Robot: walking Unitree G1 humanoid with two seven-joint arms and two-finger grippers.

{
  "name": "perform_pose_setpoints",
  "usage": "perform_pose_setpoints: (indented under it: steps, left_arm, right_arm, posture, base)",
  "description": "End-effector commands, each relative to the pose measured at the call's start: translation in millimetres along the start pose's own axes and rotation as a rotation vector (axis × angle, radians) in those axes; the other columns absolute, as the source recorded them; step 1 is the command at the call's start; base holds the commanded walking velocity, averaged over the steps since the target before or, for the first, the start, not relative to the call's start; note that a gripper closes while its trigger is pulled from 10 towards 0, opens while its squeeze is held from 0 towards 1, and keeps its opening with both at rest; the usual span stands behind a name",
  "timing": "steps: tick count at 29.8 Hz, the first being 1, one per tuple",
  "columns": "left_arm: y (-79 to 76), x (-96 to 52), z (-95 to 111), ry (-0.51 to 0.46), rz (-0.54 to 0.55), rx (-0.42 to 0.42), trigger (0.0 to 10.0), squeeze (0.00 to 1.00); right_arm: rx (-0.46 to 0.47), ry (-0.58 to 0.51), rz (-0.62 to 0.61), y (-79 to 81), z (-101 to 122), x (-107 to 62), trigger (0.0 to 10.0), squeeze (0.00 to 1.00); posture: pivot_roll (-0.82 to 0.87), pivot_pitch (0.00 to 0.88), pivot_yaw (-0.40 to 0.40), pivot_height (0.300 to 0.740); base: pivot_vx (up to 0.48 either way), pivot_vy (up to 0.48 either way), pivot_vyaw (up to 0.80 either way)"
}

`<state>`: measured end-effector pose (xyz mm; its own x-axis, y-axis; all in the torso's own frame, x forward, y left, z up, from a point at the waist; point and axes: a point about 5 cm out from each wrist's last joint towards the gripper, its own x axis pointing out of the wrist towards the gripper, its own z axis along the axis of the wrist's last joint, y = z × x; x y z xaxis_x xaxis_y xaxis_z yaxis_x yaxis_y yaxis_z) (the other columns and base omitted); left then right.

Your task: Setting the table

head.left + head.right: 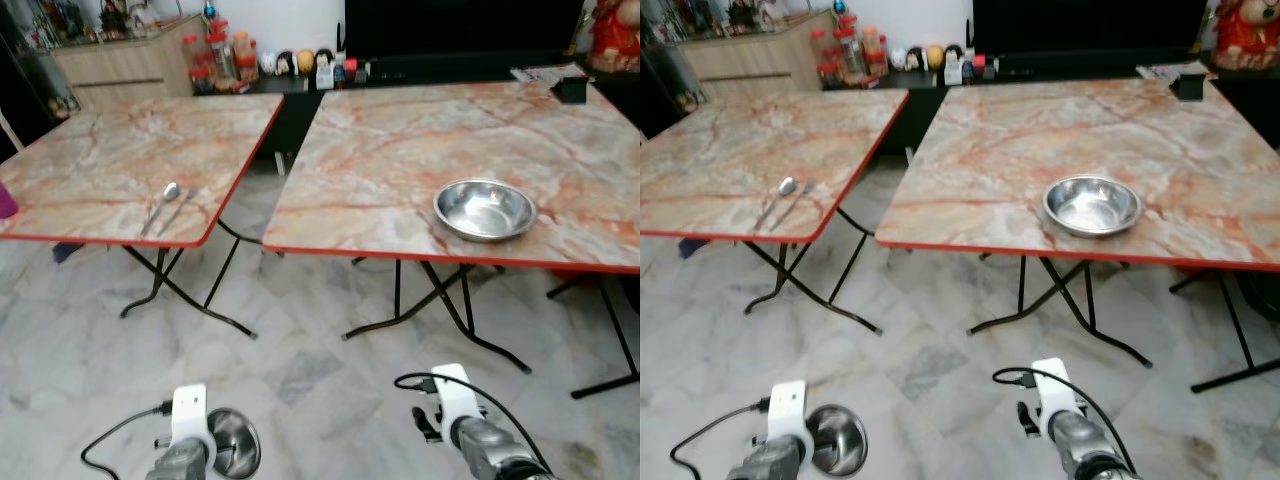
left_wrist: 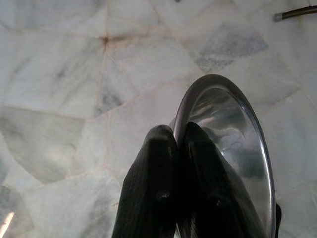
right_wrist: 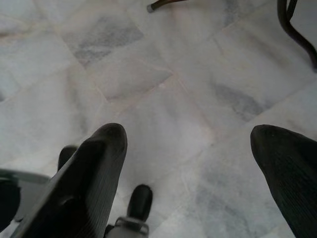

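Note:
A steel bowl (image 1: pixel 485 209) rests near the front edge of the right marble-topped table (image 1: pixel 400 150). A spoon (image 1: pixel 161 203) and a second utensil lie side by side near the front edge of the left table (image 1: pixel 90 160). My left gripper (image 2: pixel 178 144) hangs low over the floor, shut on the rim of a second steel bowl (image 2: pixel 233 144), which shows beside the left arm (image 1: pixel 232 443). My right gripper (image 3: pixel 188 139) is open over bare floor, its arm (image 1: pixel 470 425) held low at the right.
Folding black legs (image 1: pixel 440 300) stand under both tables, with a gap between the tables. The floor (image 1: pixel 300 370) is grey marble tile. A counter with jars and bottles (image 1: pixel 215 55) runs along the back wall. A small black box (image 1: pixel 572 88) sits at the right table's far corner.

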<state>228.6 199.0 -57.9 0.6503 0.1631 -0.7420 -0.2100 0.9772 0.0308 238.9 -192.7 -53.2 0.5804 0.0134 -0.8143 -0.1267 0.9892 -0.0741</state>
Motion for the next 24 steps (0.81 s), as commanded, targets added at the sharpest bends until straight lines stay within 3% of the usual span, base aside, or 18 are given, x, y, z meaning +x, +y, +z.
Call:
perform_pose_setpoints:
  steps: [1,24]
  left_arm:
    - [5.5,0.1,0.4,0.002,0.013,0.004,10.0,0.00]
    - [4.4,0.6,2.9,0.002,0.002,0.014,10.0,0.00]
  right_arm:
    - [-0.002,-0.025,0.024,8.3,7.2,1.2,10.0,0.00]
    - [0.000,-0.032,0.026,8.1,9.5,1.2,10.0,0.00]
  posture:
    - [-0.08,0.017,0.054,0.740]
    - [-0.08,0.011,0.055,0.740]
  base:
    - [0.300,0.000,0.00]
    - [0.313,0.000,0.00]
